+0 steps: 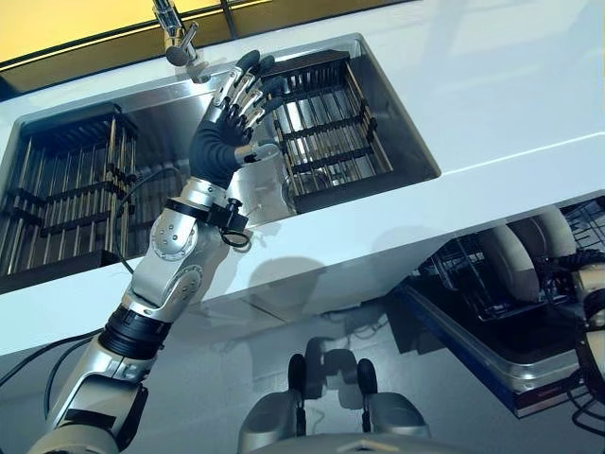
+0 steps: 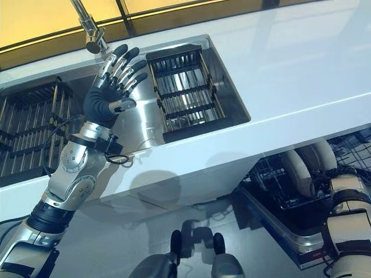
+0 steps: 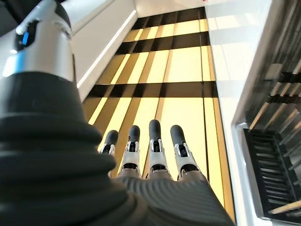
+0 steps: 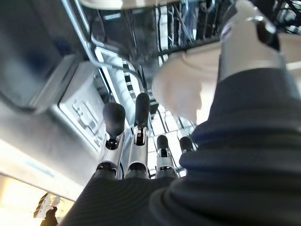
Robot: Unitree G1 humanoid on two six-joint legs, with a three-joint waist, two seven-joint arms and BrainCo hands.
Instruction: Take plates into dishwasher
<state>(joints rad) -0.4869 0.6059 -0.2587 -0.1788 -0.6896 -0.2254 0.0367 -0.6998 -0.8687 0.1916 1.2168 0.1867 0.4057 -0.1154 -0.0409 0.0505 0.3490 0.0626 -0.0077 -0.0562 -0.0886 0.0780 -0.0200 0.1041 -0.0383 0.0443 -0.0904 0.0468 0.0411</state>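
Plates [image 1: 515, 257] stand on edge in the dishwasher rack [image 1: 473, 284] at the lower right of the frame, under the white table [image 1: 492, 104] edge. The right robot hand [image 4: 136, 136] is down by them with its fingers straight and holding nothing (a white plate rim shows just past them in its wrist view). The left robot hand [image 2: 113, 81] is raised over the steel sink [image 2: 139, 124] at upper left, fingers spread and empty, just below the tap [image 2: 90, 32]. Dark wire baskets [image 2: 182, 92] fill both sink ends, leaving an open strip between them. The table's right half lies bare. No writing can be read.
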